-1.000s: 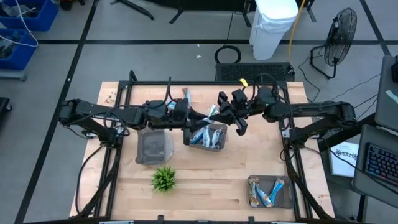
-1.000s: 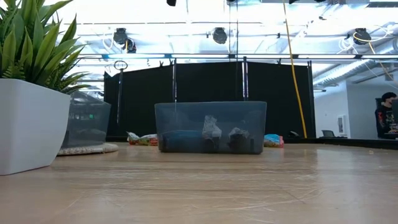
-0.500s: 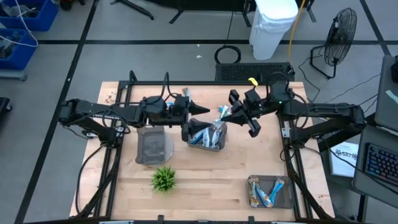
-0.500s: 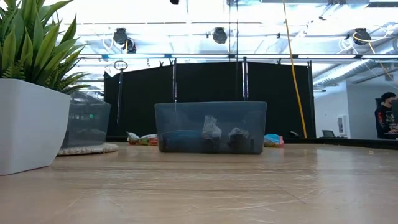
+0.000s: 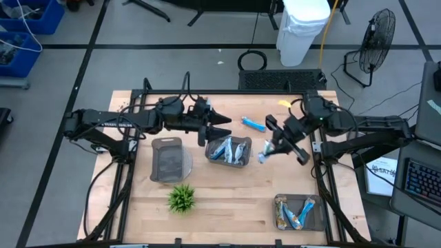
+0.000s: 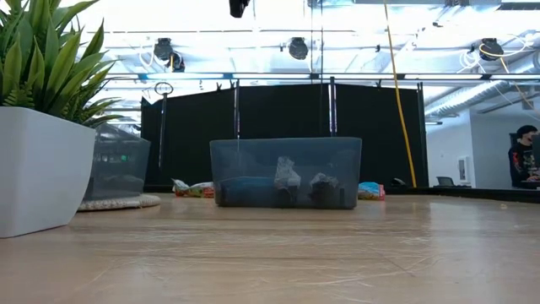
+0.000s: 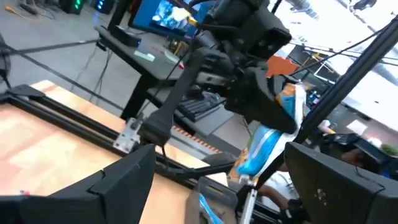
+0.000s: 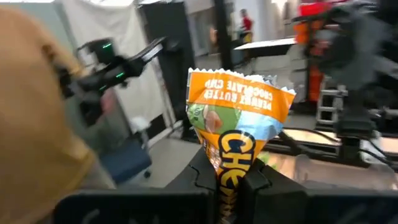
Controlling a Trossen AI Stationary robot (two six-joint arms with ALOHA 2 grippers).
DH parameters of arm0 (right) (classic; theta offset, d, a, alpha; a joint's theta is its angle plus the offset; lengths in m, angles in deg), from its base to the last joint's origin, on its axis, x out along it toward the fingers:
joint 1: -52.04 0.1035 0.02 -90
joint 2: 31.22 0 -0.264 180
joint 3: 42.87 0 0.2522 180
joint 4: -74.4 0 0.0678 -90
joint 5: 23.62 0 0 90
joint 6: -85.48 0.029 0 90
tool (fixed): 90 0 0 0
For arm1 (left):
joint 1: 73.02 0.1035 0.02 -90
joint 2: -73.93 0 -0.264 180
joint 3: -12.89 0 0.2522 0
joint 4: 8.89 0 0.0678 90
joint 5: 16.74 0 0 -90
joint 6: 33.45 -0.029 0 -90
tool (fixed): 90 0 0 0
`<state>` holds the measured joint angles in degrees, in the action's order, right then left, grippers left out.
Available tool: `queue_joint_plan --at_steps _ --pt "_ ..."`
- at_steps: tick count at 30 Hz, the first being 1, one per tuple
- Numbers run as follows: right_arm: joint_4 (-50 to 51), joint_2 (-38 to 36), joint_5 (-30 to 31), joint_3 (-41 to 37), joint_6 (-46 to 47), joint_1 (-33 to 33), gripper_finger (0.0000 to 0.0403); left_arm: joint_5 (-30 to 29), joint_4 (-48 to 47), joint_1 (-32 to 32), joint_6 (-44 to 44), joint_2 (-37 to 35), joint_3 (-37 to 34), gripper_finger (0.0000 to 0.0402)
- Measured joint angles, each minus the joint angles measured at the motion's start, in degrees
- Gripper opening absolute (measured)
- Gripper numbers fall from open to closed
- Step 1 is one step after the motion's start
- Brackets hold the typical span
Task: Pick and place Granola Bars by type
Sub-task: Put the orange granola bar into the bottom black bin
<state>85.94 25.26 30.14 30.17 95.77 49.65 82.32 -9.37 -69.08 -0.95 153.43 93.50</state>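
My right gripper (image 5: 271, 147) is shut on a blue-and-orange granola bar (image 8: 237, 118), held in the air between the middle tray (image 5: 229, 150) and the table's right edge. My left gripper (image 5: 222, 127) is open and empty at the middle tray's far left corner. In the left wrist view the right gripper and its bar (image 7: 263, 149) show ahead. The middle tray holds several blue and silver bars (image 5: 231, 147). One bright blue bar (image 5: 253, 124) lies flat on the table beyond that tray. A tray at the near right (image 5: 298, 212) holds a few bars. My right gripper pinches the bar's lower end (image 8: 227, 179) between its two fingers. The bar stands out past the fingertips, its crimped orange end (image 8: 241, 84) free. In the high view the bar's free end (image 5: 263, 158) points toward the table's near left. It is lifted clear of the table.
A dark tray (image 5: 169, 158) stands left of the middle one. A small green plant (image 5: 182, 198) in a white pot (image 6: 42, 169) sits near the front edge. Bare wood lies between the plant and the near right tray.
My right gripper has gone from above the middle tray toward the table's right and near edges, carrying the blue-and-orange bar clear of the tray. My left gripper has hardly moved and now stands open.
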Motion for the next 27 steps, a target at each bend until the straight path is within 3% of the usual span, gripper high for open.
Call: queue_joint_plan --at_steps 8,14,19,27 --pt "13.84 -4.26 -1.78 0.0 -12.58 4.35 0.0007 4.94 0.12 3.63 2.54 -0.02 0.0 0.0373" --pt "15.71 -5.15 -1.13 0.0 -9.49 9.2 0.0006 7.52 -0.55 5.37 4.04 -0.02 0.0 0.0377" --pt "19.43 -5.06 3.79 0.0 -6.83 15.47 0.0006 9.39 -2.8 6.3 3.59 -0.02 0.0 0.0371" --pt "31.03 -5.04 12.69 0.0 -13.3 24.74 0.0006 11.45 -8.72 7.88 3.24 0.0 0.0 0.0378"
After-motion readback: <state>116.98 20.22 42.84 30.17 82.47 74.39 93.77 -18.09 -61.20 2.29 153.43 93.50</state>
